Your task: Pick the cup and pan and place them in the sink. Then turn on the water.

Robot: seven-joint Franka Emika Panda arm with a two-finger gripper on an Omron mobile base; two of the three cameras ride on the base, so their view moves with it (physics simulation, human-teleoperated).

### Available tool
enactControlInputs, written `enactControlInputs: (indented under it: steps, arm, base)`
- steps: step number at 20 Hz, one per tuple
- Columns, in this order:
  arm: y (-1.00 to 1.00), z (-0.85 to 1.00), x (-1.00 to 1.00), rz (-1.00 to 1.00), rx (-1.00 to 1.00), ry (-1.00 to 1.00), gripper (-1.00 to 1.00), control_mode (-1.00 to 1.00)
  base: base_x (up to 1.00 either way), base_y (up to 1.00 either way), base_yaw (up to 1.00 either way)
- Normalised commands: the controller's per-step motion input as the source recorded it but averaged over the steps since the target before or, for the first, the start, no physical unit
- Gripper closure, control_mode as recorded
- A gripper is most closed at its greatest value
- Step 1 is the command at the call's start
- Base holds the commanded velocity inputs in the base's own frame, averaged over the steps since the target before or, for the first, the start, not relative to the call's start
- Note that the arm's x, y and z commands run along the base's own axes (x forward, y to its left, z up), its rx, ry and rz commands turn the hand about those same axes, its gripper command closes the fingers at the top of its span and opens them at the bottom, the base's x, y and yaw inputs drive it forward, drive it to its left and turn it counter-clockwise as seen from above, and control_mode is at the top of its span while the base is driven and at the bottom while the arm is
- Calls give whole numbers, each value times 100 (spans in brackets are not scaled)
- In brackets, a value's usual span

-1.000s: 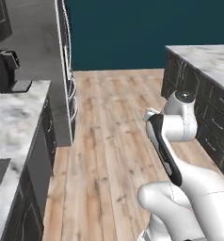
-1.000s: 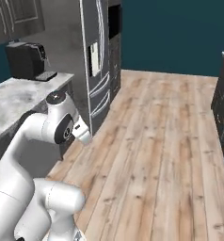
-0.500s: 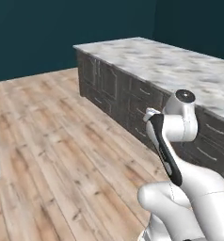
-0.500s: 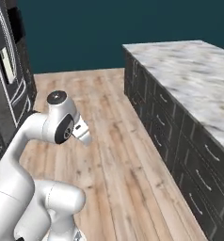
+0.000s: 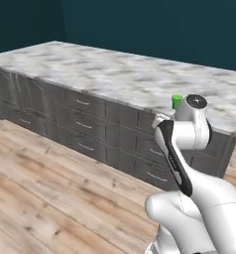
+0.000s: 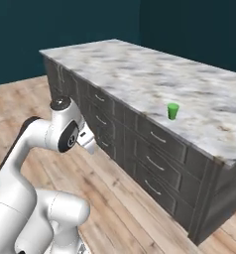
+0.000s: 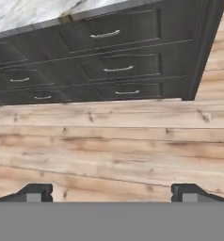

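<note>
The cup (image 5: 176, 101) is a small bright green tumbler standing upright on the marble island counter (image 5: 105, 69), close to its front edge. In the right base view the cup (image 6: 173, 111) stands well to the right of my folded arm. My gripper (image 7: 113, 193) is open with nothing between its fingertips (image 7: 36, 192). It points down at the wooden floor in front of the island's dark drawers (image 7: 109, 56). The hand (image 6: 86, 140) hangs low beside the arm, well short of the cup. The pan, the sink and the water are out of view.
The island counter (image 6: 140, 69) runs long from left to right, with dark drawer fronts (image 6: 154, 163) below it. Its corner post (image 7: 198, 52) stands well away from my hand. Wooden floor (image 5: 45, 188) lies between my base and the island.
The whole picture has swung as the base turned. The fridge and the coffee-machine counter have left the views, and the island with the cup has come in. The arm's pose and the open gripper are unchanged.
</note>
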Motion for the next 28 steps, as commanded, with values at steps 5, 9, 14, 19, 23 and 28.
enactControlInputs:
  steps: [5,9,14,19,23,28]
  arm:
    - [0,0,0,0,0,0,-100,100]
    - [0,0,0,0,0,0,-100,100]
    - [0,0,0,0,0,0,-100,100]
    - [0,0,0,0,0,0,-100,100]
    - [0,0,0,0,0,0,-100,100]
    - [0,0,0,0,0,0,-100,100]
  base:
    - [85,32,-53]
    - [99,40,-49]
    - [78,20,-34]
    - [49,0,-16]
    - [51,0,-11]
    - [68,0,-17]
